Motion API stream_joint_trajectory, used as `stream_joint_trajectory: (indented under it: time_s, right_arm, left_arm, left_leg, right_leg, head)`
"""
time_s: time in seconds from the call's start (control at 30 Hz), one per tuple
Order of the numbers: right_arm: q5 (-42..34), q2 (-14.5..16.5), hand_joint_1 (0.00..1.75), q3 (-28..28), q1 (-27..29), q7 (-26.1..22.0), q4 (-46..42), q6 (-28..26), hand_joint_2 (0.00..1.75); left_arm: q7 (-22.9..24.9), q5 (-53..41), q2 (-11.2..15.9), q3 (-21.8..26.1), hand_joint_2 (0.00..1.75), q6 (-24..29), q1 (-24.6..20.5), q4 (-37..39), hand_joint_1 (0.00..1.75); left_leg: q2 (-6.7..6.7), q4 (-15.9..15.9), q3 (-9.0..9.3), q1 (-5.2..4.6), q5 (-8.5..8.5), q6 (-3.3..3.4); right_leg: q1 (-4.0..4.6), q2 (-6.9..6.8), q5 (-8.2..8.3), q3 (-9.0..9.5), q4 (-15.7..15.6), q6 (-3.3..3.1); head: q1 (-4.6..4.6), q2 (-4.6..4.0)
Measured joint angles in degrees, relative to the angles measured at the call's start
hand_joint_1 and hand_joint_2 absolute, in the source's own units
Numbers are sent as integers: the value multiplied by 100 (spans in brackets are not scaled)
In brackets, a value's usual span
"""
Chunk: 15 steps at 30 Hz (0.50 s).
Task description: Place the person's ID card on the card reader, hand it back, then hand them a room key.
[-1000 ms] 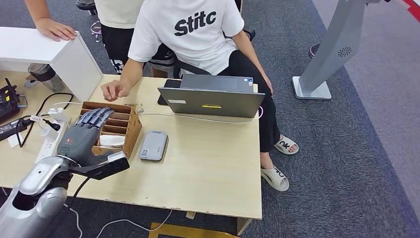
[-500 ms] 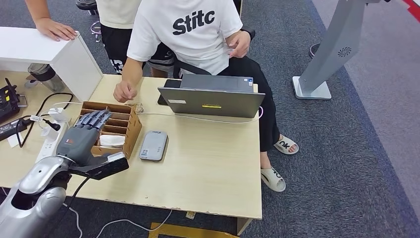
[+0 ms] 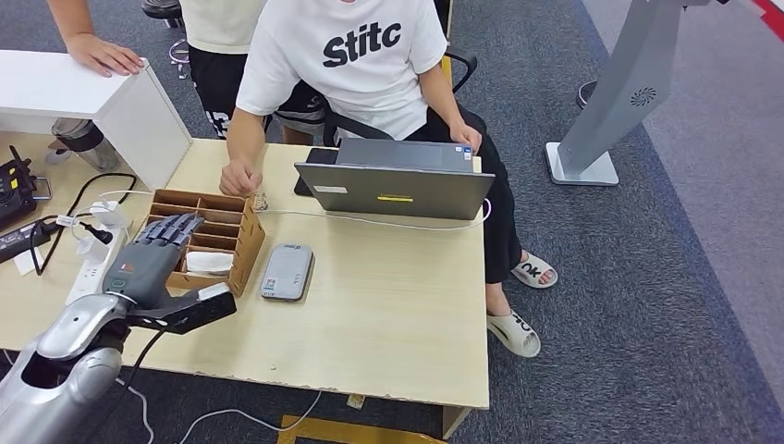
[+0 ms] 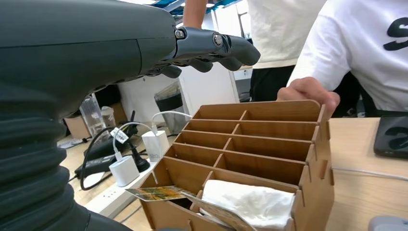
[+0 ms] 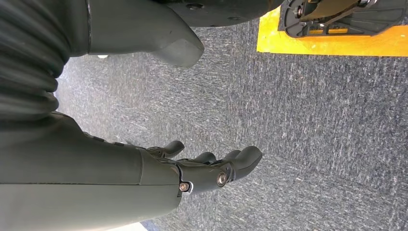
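In the head view the left hand [image 3: 151, 256] hovers over the near end of the wooden organizer [image 3: 242, 242], fingers spread and holding nothing. The organizer stands near the table's [image 3: 398, 305] left side, its slots running toward the far edge. A white folded cloth [image 3: 209, 263] lies in its nearest slot. The grey card reader [image 3: 286, 272] lies flat just beside the organizer's right wall, about mid-table. An open laptop [image 3: 396, 190] sits along the far edge, and a seated person's hand [image 3: 238, 177] rests on the table at the organizer's far corner.

In the left wrist view the left hand's fingers [image 4: 219, 45] stretch out above the organizer [image 4: 269, 144], apart from it and empty. A card [image 4: 156, 193] pokes out of the nearest slot beside the cloth [image 4: 248, 204]; whether it is the room key or the ID card cannot be told.

In the right wrist view the right hand [image 5: 202, 168] hangs over grey carpet [image 5: 312, 120], fingers loosely extended, gripping nothing.
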Motion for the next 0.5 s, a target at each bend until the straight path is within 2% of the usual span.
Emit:
stream_joint_trajectory:
  time_s: [0.5]
  right_arm:
    - [80,0,0,0,-2,19,0,10,175]
  left_arm:
    - [99,-134,-94,1,175,98,-32,471,0]
  left_leg:
    - [0,0,0,0,0,0]
  right_leg:
    - [0,0,0,0,0,0]
  head:
    - [0,0]
